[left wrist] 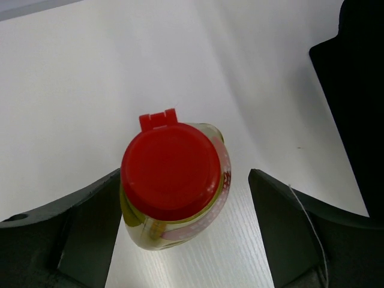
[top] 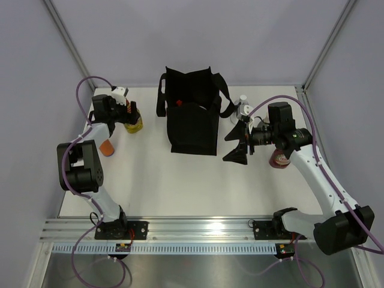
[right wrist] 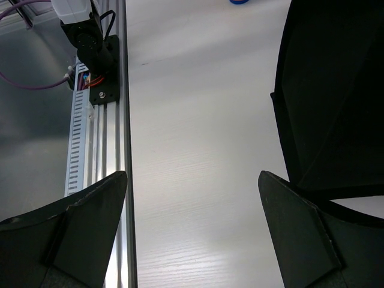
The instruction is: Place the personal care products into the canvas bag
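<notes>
L gripper [left wrist: 185, 180] straddles the yellow bottle [left wrist: 171, 174], which stands upright, red cap up, on the table [top: 180, 186] at 9 o'clock of the canvas bag [top: 192, 129]. Not clamped: 1 finger [left wrist: 90, 222] sits at the bottle's side, gap at the other.

R gripper [top: 240, 146] is spread wide w/ nothing between, just beside the bag at 4 o'clock.

Dark red bottle [top: 279, 159] is farther out at 4 o'clock, partly under the R arm [top: 312, 168]. 2 pale bottles [top: 243, 108] stand close together at 2 o'clock. Orange-topped item [top: 107, 147] lies at 8 o'clock by the L arm [top: 84, 165]; can't tell what it is.

Bag is upright, mouth open, w/ a red bit [top: 179, 103] showing inside.
</notes>
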`<act>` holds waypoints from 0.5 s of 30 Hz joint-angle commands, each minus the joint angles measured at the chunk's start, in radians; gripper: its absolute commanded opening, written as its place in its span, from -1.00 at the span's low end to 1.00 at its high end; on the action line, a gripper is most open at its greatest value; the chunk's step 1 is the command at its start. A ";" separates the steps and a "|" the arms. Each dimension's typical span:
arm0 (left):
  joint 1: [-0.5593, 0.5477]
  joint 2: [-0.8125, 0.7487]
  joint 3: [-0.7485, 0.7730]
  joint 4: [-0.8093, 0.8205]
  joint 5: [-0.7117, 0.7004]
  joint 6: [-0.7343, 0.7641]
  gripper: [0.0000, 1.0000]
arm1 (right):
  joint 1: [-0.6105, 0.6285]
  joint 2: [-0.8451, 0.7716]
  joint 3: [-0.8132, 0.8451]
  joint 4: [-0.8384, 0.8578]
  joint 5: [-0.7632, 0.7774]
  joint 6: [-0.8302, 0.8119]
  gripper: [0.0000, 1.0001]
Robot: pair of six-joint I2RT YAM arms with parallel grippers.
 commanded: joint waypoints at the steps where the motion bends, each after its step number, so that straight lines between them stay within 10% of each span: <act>1: 0.003 0.002 -0.007 0.084 0.041 -0.039 0.68 | -0.018 0.001 0.003 0.010 -0.033 -0.028 0.99; 11: -0.005 -0.021 -0.042 0.141 0.031 -0.159 -0.77 | -0.044 0.002 0.014 -0.028 -0.056 -0.059 0.99; 15: -0.009 -0.079 -0.077 0.176 0.029 -0.195 -1.00 | -0.055 -0.001 0.011 -0.036 -0.059 -0.071 0.99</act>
